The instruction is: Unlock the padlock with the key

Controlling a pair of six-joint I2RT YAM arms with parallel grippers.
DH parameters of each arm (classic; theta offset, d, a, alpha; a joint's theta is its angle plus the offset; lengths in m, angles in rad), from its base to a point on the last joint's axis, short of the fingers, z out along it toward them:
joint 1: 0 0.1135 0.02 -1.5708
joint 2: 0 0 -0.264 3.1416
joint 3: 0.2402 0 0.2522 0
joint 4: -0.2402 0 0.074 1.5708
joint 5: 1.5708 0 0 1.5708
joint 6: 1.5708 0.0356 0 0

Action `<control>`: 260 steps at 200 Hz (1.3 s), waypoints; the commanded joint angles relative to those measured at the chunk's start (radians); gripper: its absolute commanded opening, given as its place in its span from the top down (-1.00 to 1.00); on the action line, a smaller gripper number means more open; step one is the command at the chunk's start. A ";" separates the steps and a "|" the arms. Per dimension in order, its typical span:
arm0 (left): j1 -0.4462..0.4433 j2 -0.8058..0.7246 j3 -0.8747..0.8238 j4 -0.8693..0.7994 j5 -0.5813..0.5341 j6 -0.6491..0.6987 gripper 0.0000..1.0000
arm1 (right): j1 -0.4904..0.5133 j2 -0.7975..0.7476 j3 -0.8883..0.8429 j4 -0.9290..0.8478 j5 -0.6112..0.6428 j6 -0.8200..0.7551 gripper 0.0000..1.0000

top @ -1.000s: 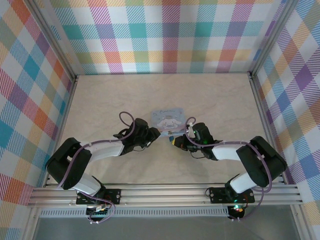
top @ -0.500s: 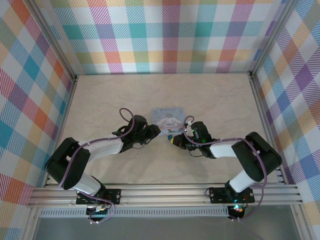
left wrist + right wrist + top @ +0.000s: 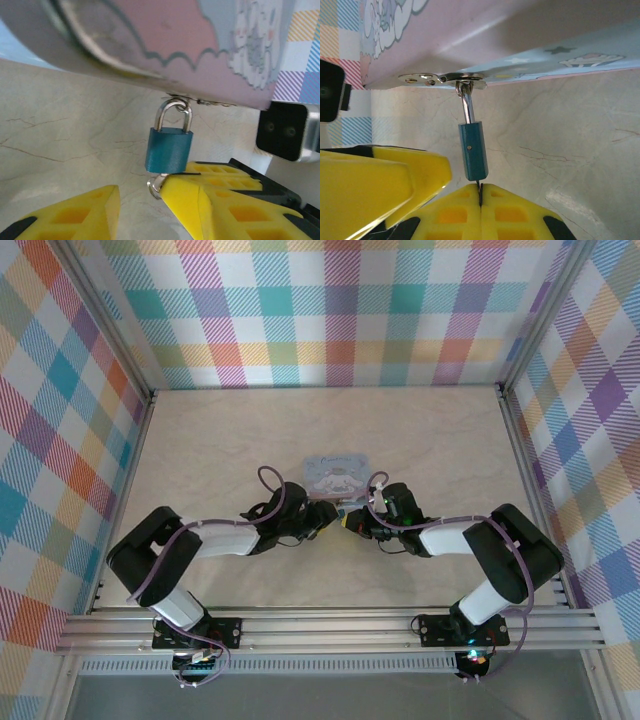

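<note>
Beige marbled tabletop (image 3: 250, 430), plaid walls. Pale blue tin (image 3: 337, 475) at centre, between both arms. Padlock (image 3: 473, 152), blue body, hooked by shackle through tin's hasp (image 3: 442, 78). Right gripper (image 3: 480, 190) at padlock base, pads pressed together on thin dark sliver, probably key (image 3: 479, 186). Left gripper (image 3: 141, 187) spread, neither finger (image 3: 195, 197) touching padlock.

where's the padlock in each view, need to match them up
top external: padlock is a speck at the tin's near edge, between left gripper and right gripper
left wrist: padlock centre, broad face on, hanging under the tin
right wrist: padlock centre, edge-on, above the right gripper shut on the key
shared landmark: the tin it hangs from
</note>
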 commanded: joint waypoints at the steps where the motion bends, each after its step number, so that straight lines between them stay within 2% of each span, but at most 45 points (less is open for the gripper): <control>1: -0.011 0.026 0.003 0.071 0.003 -0.035 0.11 | 0.002 -0.007 0.015 0.008 -0.011 0.013 1.00; 188: -0.011 0.149 0.042 0.209 -0.018 -0.144 0.11 | 0.001 0.012 0.009 0.042 -0.022 0.043 1.00; 260: -0.019 0.189 0.055 0.236 -0.014 -0.165 0.20 | 0.002 0.026 0.005 0.089 -0.012 0.096 1.00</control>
